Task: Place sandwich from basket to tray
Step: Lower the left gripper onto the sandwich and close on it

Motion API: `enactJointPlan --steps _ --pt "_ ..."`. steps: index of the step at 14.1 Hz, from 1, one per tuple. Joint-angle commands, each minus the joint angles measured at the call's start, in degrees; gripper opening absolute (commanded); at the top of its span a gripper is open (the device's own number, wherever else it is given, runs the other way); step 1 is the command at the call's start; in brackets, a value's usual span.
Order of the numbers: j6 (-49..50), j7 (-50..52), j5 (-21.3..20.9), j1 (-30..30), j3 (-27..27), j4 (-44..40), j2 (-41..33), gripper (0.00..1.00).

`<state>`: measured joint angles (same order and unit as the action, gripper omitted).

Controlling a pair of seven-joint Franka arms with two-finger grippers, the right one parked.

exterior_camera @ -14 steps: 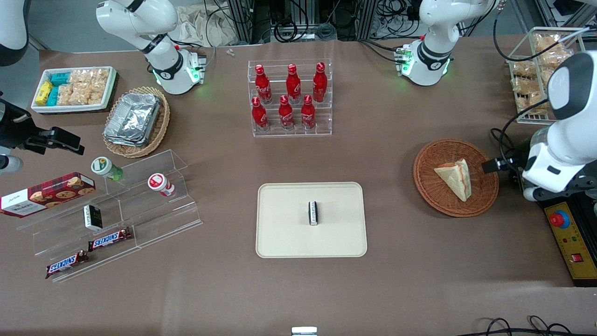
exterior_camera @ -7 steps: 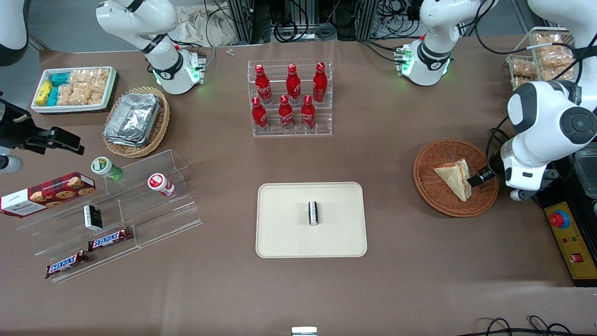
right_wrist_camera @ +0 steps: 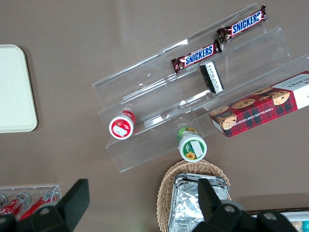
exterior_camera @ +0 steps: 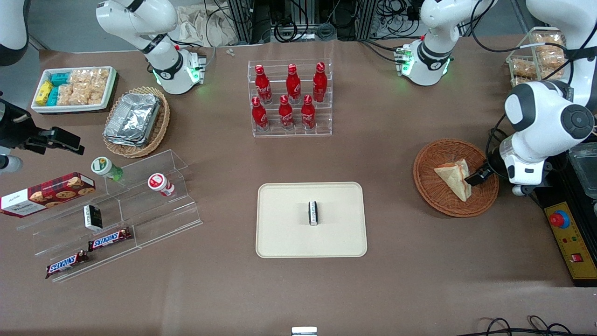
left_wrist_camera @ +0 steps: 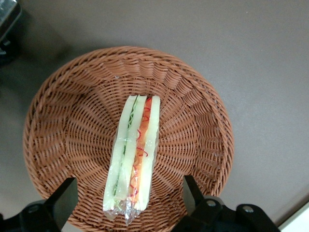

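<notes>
The sandwich (exterior_camera: 454, 178), a wrapped white-bread wedge with pink and green filling, lies in the round reddish-brown basket (exterior_camera: 438, 198) toward the working arm's end of the table. My left gripper (exterior_camera: 477, 178) hovers over the basket's rim, at the sandwich's cut edge. In the left wrist view the gripper (left_wrist_camera: 129, 199) is open, its two dark fingers (left_wrist_camera: 64, 200) standing either side of the sandwich's (left_wrist_camera: 135, 145) near end without touching it, above the basket (left_wrist_camera: 67, 121). The cream tray (exterior_camera: 284, 233) lies mid-table, nearer the front camera; it also shows in the right wrist view (right_wrist_camera: 14, 87).
A small black-and-white packet (exterior_camera: 313, 213) stands on the tray. A clear rack of red bottles (exterior_camera: 290, 98) is farther from the camera. A wire rack of snack bags (exterior_camera: 536, 65) and a yellow control box (exterior_camera: 571, 242) flank the working arm.
The left arm came down over the basket, bringing the gripper closer to the sandwich's cut edge. The sandwich has not moved.
</notes>
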<state>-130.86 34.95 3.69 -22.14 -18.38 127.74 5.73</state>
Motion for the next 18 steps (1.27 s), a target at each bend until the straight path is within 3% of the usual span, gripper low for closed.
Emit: enactJointPlan --steps 1,18 --pt "-1.5 0.8 4.0 -0.5 -0.4 1.8 -1.0 0.97" --pt "-15.9 0.8 5.1 -0.9 -0.5 11.6 2.2 0.97"
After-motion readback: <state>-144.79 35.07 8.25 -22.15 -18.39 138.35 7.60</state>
